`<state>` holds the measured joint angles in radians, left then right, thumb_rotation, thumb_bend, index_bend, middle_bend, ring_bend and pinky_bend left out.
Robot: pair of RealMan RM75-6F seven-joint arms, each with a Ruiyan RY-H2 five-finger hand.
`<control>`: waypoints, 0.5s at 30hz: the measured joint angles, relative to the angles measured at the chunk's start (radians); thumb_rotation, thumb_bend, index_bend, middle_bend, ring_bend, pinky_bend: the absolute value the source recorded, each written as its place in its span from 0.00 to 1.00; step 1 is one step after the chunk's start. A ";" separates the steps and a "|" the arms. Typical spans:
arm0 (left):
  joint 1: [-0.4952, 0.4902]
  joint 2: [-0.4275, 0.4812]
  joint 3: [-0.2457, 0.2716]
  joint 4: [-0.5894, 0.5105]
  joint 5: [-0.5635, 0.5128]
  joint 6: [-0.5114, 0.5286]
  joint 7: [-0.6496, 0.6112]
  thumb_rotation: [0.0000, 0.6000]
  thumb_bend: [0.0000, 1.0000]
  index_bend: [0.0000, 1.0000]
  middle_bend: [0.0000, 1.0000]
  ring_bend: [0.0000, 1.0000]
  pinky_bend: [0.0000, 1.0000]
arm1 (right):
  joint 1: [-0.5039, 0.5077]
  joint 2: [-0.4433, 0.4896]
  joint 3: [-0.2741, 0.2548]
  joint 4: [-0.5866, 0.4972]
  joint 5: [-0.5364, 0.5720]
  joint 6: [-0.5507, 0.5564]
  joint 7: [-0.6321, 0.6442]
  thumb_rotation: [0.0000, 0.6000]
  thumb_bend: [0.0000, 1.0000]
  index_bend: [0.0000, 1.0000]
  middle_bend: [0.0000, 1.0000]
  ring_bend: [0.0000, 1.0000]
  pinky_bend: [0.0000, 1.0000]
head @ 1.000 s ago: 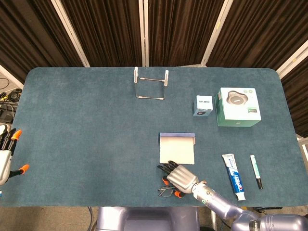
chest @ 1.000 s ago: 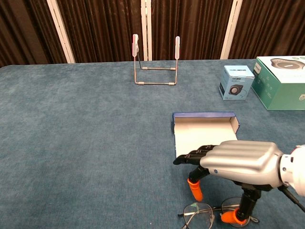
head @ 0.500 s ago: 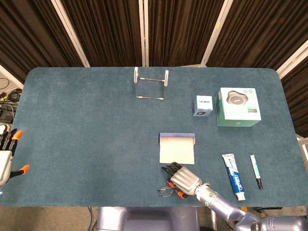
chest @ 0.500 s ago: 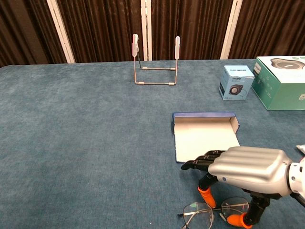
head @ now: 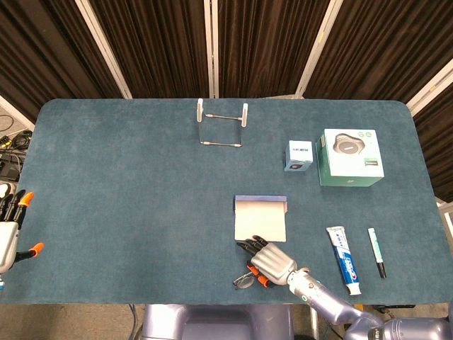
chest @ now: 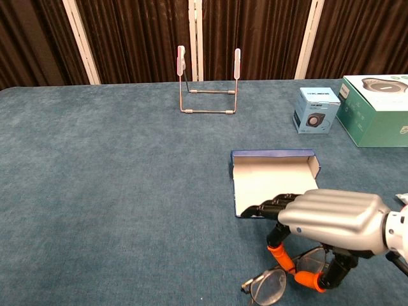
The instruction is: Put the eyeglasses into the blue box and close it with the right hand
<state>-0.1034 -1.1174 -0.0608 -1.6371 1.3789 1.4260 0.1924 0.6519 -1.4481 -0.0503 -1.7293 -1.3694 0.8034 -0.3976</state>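
The right hand (chest: 335, 220) hangs palm-down near the front edge of the worktop (head: 127, 198), just in front of the blue box (chest: 275, 178). Its thumb and an orange-tipped finger (chest: 306, 279) pinch the eyeglasses (chest: 271, 285) below the palm: the frame is tilted, one lens lifted up against the fingertips and the other lens low, close to the cloth, sticking out toward the left of the hand. In the head view the eyeglasses (head: 244, 281) show as a small dark shape at the left front side of the right hand (head: 270, 263), mostly hidden under it. Whether the low lens touches the worktop cannot be told.

The blue box lies open, its pale inside facing up and its blue back wall toward the far edge; the dark fingertips of the right hand reach over its front rim. It sits a little right of the middle of the worktop, toward the front.

The left hand (head: 8, 230) is at the left edge of the worktop, near the front corner, fingers apart and holding nothing.

Near the far edge, about the middle, stands a metal wire stand (head: 222, 124). Toward the right edge are a small blue carton (head: 299, 156) and just beside it a larger teal carton (head: 350, 157). Near the front right corner lie a toothpaste tube (head: 343, 259) and, well apart to its right, a pen (head: 376, 252)
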 measured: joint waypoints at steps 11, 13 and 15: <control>-0.002 0.005 -0.002 0.000 -0.005 -0.006 -0.019 1.00 0.00 0.00 0.00 0.00 0.00 | 0.015 -0.008 0.090 0.014 0.063 0.031 0.067 1.00 0.38 0.62 0.00 0.00 0.00; -0.003 0.007 -0.004 0.002 -0.009 -0.009 -0.026 1.00 0.00 0.00 0.00 0.00 0.00 | 0.028 -0.026 0.118 0.034 0.099 0.034 0.060 1.00 0.38 0.62 0.00 0.00 0.00; -0.003 0.010 -0.006 0.004 -0.013 -0.011 -0.033 1.00 0.00 0.00 0.00 0.00 0.00 | 0.043 -0.051 0.144 0.065 0.142 0.036 0.042 1.00 0.38 0.62 0.00 0.00 0.00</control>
<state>-0.1069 -1.1079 -0.0666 -1.6333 1.3657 1.4149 0.1598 0.6953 -1.4996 0.0939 -1.6641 -1.2269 0.8398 -0.3558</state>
